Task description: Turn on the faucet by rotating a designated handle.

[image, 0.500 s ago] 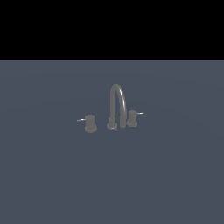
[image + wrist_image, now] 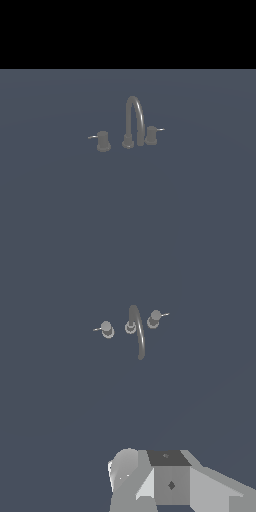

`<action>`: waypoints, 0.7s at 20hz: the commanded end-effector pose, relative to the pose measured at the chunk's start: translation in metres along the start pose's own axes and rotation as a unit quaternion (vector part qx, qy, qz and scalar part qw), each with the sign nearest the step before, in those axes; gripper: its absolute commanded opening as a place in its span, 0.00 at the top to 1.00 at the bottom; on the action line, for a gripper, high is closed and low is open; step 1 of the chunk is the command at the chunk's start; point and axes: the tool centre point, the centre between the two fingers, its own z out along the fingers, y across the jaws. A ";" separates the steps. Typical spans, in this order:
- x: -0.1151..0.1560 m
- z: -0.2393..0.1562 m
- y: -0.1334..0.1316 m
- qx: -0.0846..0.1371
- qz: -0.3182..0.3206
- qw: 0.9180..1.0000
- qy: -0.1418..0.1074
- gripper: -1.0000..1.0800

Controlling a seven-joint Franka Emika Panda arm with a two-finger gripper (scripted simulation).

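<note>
Fingers: not visible in either view, so whether they are spread or closed, or grip anything, cannot be told.
Gripper point(image 2: 170, 481): only its grey blocky body shows in the wrist view, well apart from the faucet; the arm does not appear in the exterior view.
Floor point(image 2: 60, 200): flat slate-blue surface under everything.
Faucet point(image 2: 134, 120): small dull-grey set, upright on the floor, with 1 arched gooseneck spout point(image 2: 138, 336) and 2 stubby knobs.
Handle point(image 2: 151, 135): knob just beside the spout's downturned tip, on the exterior view's right; thin pale lever points away from the spout.
Twin knob point(image 2: 103, 141): apart from the spout, on the exterior view's left; lever points outward.
</note>
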 end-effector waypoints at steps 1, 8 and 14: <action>-0.001 -0.001 0.003 -0.001 0.003 1.000 0.000 1.00; 0.008 0.001 0.003 -0.001 0.014 1.000 0.000 1.00; 0.031 0.006 0.005 -0.001 0.045 0.999 0.000 1.00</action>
